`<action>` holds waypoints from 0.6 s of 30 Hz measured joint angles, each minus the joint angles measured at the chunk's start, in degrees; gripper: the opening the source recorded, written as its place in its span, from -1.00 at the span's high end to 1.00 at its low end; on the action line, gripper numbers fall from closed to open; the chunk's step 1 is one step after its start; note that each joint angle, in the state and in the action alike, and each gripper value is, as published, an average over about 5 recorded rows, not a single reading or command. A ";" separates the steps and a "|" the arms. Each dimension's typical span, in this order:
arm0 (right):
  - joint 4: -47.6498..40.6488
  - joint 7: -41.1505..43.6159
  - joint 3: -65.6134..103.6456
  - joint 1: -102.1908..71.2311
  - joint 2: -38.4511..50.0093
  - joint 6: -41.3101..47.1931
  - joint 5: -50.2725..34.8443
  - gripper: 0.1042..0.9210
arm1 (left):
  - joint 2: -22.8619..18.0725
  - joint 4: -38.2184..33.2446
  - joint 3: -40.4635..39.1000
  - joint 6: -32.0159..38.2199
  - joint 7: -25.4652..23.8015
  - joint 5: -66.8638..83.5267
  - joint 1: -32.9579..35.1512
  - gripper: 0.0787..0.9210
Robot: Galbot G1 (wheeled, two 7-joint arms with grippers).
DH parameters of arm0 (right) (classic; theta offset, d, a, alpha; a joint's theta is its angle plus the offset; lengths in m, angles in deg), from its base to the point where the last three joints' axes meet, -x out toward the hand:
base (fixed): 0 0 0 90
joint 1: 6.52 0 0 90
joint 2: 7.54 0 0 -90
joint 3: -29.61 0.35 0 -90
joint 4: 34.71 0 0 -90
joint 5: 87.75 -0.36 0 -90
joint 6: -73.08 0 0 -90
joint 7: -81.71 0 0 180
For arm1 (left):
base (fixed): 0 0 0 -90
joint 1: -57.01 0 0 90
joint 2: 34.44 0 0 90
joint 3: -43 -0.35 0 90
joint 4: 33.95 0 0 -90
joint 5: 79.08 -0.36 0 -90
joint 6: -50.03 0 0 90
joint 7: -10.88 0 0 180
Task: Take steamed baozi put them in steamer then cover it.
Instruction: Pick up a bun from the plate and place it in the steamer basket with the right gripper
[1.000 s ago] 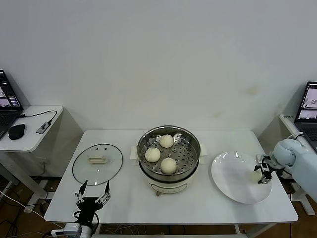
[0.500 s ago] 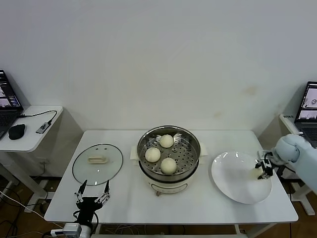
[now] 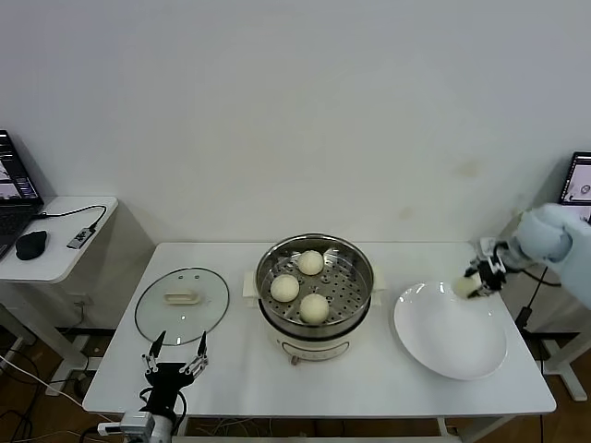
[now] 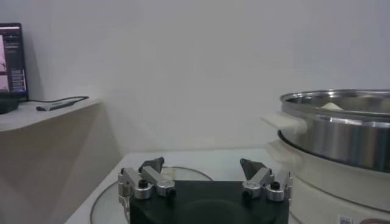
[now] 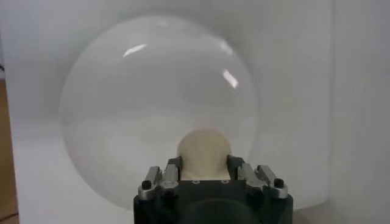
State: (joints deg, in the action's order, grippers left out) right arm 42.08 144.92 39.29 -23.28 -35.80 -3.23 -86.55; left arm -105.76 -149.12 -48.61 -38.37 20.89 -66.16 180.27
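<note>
Three steamed baozi [image 3: 311, 262] [image 3: 284, 288] [image 3: 314, 307] lie on the perforated tray of the steel steamer [image 3: 360, 305] at the table's middle. My right gripper [image 3: 473, 284] is shut on a fourth baozi [image 3: 464, 287], held in the air above the far right edge of the white plate [image 3: 450, 337]. In the right wrist view that baozi [image 5: 204, 154] sits between the fingers [image 5: 172, 168] over the plate [image 5: 122, 109]. The glass cover [image 3: 182, 305] lies flat on the table, left of the steamer. My left gripper [image 3: 173, 353] hangs open near the table's front edge, below the cover.
A side table [image 3: 65, 249] with a laptop, a mouse [image 3: 30, 244] and a cable stands at far left. Another laptop screen [image 3: 580, 189] shows at far right. In the left wrist view the steamer [image 4: 341, 131] rises close on one side.
My right gripper closed on the baozi on the plate's right side and lifted it up and toward the back. The left arm has not moved.
</note>
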 measured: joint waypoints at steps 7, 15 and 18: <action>4.50 -1.98 -11.11 13.95 -3.53 4.02 -9.62 0.02 | 0.15 0.00 -0.03 -0.03 0.01 0.14 -0.29 -0.77; 7.52 -5.93 -19.34 22.92 -11.30 9.83 -20.73 0.01 | -0.13 -0.11 0.46 -0.03 0.04 0.17 -0.23 -0.77; 7.78 -7.55 -20.67 23.87 -14.31 12.09 -24.01 0.01 | -0.23 -0.24 0.74 -0.03 0.05 0.17 -0.21 -0.77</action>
State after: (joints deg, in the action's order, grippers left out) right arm 49.86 137.37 18.63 0.59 -50.10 8.86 -110.56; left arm -105.99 -149.36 -47.87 -38.40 20.93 -65.99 180.06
